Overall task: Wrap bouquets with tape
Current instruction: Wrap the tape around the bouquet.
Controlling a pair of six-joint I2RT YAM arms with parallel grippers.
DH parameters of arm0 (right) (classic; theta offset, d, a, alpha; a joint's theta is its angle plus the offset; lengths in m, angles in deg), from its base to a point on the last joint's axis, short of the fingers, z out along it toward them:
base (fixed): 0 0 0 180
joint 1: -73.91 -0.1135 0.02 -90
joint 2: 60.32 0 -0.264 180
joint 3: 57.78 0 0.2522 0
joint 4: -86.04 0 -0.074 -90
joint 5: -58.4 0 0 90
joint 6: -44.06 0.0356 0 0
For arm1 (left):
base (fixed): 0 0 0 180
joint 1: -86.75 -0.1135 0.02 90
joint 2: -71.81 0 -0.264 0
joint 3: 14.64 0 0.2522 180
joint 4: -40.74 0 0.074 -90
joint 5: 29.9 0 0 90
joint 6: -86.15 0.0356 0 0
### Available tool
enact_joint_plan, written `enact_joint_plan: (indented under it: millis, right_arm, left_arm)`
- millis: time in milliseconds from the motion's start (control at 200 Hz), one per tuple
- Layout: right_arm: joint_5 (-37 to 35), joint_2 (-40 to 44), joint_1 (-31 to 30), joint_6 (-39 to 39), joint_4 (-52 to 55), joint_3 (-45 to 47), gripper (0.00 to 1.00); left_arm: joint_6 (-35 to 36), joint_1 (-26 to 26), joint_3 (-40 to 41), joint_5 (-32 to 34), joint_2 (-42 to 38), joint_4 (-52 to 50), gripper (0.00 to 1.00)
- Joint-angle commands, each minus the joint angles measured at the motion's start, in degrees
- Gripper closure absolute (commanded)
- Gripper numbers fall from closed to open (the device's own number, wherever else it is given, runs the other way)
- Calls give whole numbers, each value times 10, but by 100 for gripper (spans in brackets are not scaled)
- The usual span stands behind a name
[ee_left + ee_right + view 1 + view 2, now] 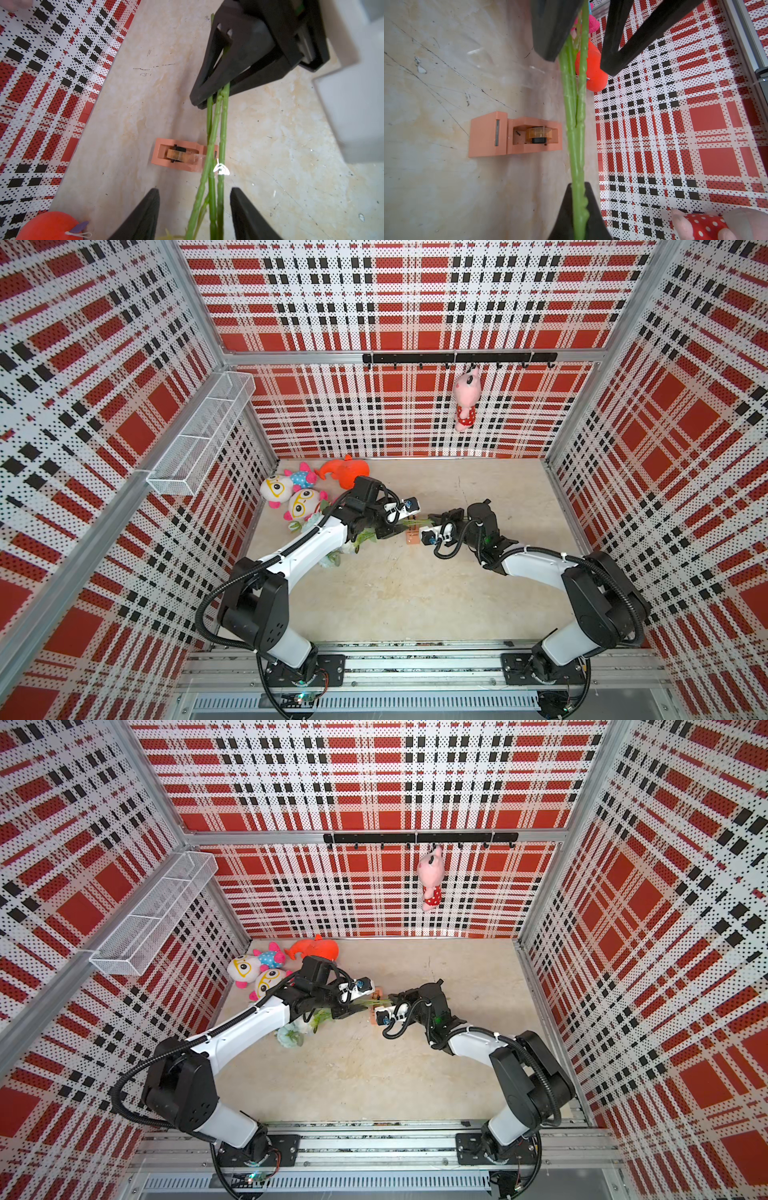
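Your right gripper (579,186) is clenched on the stems (224,124) of the bouquet (291,1033). Your left gripper (195,188) is released, its fingers (149,209) apart on either side of the same stems, not pinching. The flower heads sit left of centre in both top views, partly under the left arm (307,547), with the stems running right. The tape dispenser (412,537) stands on the table (415,605) at mid-frame, just below the stems and between both grippers. The roll (538,133) is seated inside.
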Motion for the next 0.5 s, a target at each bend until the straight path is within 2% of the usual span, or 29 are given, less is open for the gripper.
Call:
enact_joint_plan:
  millis: [0, 205, 331, 496]
  right_arm:
    - [12, 12, -4, -6, -31, 2, 100]
    - [15, 8, -5, -3, -43, 6, 100]
    - [14, 9, -7, -3, -46, 7, 100]
    - [14, 12, -8, -4, -45, 8, 100]
  left_arm:
    - [27, -12, -12, -22, -31, -28, 41]
    - [28, 6, -33, -32, -15, -24, 40]
    - [32, 30, -63, -16, 26, -37, 41]
    - [38, 34, -93, -18, 69, -59, 44]
